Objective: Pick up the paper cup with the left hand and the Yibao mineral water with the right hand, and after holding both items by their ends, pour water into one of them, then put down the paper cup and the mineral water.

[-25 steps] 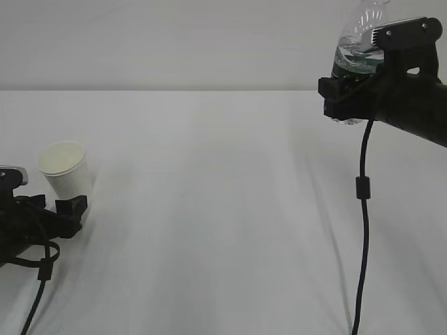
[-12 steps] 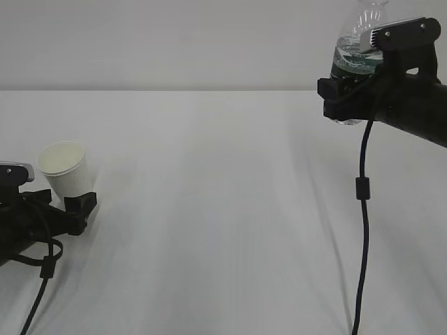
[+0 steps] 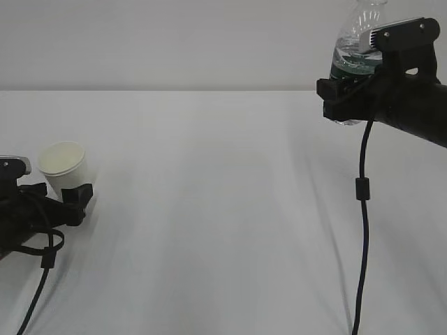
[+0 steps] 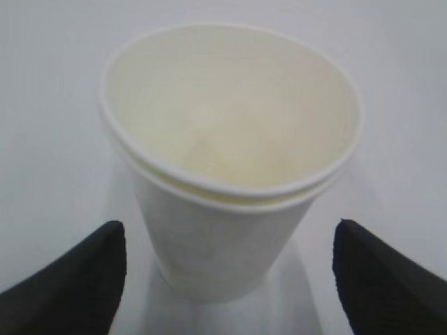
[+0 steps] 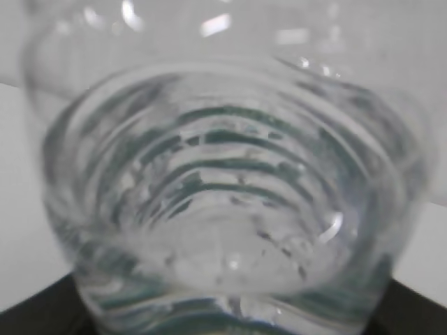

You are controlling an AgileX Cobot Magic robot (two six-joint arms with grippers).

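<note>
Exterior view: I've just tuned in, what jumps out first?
The Yibao mineral water is held high at the upper right, clamped in the right hand well above the table. At the far left the paper cup stands upright on the table, with the left hand low beside it, jaws spread wide. The left wrist view shows its fingers clear of the cup on both sides.

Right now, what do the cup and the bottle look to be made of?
The paper cup: apparently matte white paper, judging by its rolled rim and cream inside; whether that inside is coated cannot be told. The Yibao mineral water: clear glossy plastic, probably thin, with moulded ribs, bright highlights, and a dark green label band.
</note>
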